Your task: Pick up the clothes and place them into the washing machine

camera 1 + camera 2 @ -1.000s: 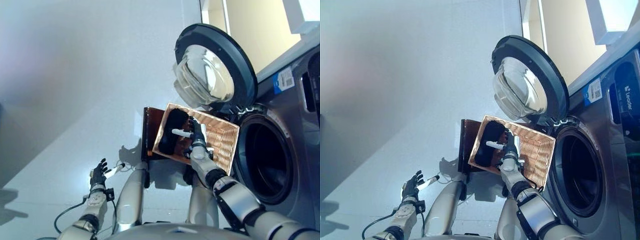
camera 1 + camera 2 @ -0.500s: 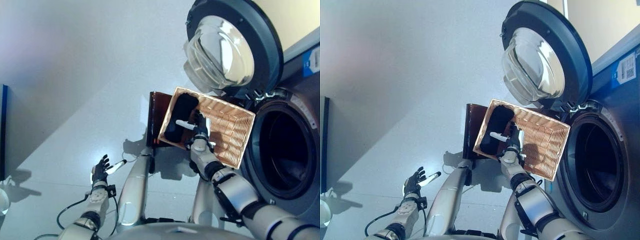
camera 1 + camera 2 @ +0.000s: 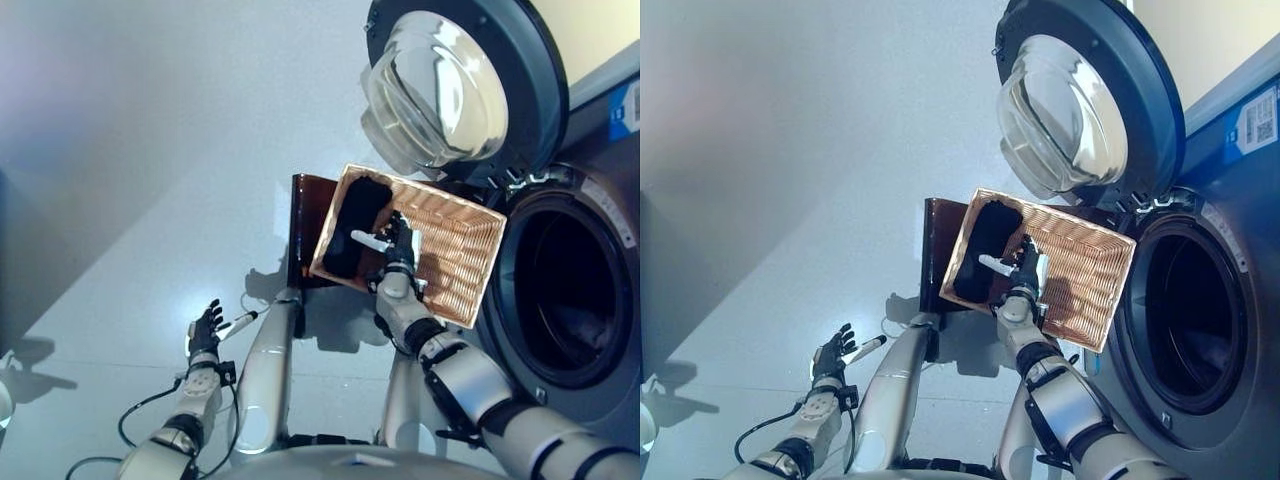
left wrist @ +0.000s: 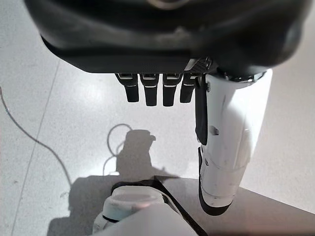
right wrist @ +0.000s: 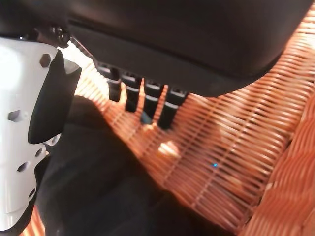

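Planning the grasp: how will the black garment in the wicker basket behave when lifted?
Probably floppy: the black garment lies slumped along one side of the wicker basket. Likely light, so it should drape and dangle from the right hand. Trailing cloth may snag the weave.

Black clothes [image 3: 355, 228], orange wicker basket [image 3: 460, 262]

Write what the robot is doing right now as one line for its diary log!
right hand: open, over the black clothes in wicker basket | left hand: open, idle above floor | washing machine door: open | clothes not yet grasped
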Robot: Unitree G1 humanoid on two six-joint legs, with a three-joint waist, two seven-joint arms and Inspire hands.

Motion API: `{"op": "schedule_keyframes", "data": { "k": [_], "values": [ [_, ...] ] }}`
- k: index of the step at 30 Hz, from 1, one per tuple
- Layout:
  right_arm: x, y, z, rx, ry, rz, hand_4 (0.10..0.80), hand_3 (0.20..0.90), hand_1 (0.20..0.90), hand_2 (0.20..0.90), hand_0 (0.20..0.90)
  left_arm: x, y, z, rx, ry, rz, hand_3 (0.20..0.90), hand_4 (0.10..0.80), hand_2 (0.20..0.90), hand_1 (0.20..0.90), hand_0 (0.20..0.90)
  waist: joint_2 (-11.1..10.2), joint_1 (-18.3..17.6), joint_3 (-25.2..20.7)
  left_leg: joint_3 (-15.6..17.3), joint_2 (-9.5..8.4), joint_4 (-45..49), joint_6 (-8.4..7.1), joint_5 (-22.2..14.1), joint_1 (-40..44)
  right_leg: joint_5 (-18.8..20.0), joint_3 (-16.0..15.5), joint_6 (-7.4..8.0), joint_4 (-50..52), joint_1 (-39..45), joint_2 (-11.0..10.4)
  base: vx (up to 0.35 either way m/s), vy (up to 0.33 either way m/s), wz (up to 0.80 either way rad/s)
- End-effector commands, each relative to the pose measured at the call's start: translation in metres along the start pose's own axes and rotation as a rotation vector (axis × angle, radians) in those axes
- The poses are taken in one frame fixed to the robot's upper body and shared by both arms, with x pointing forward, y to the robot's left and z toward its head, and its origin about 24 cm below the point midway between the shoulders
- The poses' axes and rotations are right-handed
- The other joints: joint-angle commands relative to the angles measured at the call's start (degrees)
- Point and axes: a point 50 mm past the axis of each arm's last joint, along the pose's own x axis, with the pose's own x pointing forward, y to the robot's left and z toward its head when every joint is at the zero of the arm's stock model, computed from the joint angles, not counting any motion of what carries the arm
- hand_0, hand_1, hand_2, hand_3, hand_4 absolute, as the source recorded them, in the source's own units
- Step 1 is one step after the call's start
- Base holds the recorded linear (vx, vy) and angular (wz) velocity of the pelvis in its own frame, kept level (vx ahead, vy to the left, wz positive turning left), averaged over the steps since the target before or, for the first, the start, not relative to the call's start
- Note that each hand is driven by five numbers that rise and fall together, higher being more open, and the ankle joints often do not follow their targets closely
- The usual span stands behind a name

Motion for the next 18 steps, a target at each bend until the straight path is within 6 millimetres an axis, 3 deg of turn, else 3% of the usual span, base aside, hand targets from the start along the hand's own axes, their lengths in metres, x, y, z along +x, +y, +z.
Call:
{"op": "schedule_keyframes", "data": {
  "k": [1, 9, 18],
  "values": [
    [-0.006, 0.034, 0.027, 0.048, -0.063, 0.107, 0.8, 0.9, 0.9, 0.9, 0.9, -0.001, 0.033, -0.002, 0.004, -0.025, 0.116, 0.9, 0.8, 0.9, 0.9, 0.9, 0.98, 1.42, 1.83, 1.31, -1.4, 10.61, -0.98, -8.61, -2.36, 10.79, 7.18, 2.9, -9.36, 0.63, -0.63, -0.049, 0.005, -0.02],
    [-0.005, 0.043, 0.055, 0.05, -0.157, 0.146, 0.8, 0.9, 0.9, 0.9, 0.9, -0.003, 0.038, -0.003, -0.008, -0.033, 0.117, 0.9, 0.8, 0.9, 0.9, 0.9, 1.63, 2.21, 2.1, 1.06, -2.04, 13.55, -0.02, -9.06, -5.94, 10.36, 7.81, 2.74, -6.43, -2.95, -0.6, -0.018, 0.001, -0.02],
    [-0.011, 0.057, 0.057, 0.04, -0.164, 0.205, 0.8, 0.9, 0.9, 0.9, 0.9, -0.004, 0.04, -0.005, -0.014, -0.03, 0.107, 0.9, 0.8, 0.9, 0.9, 0.9, 1.26, 2.7, 2.11, 0.82, -2.44, 13.58, 0.55, -9.24, -6.25, 10.33, 7.8, 2.87, -6.14, -3.31, -0.6, 0.001, 0.003, -0.01]
  ]
}}
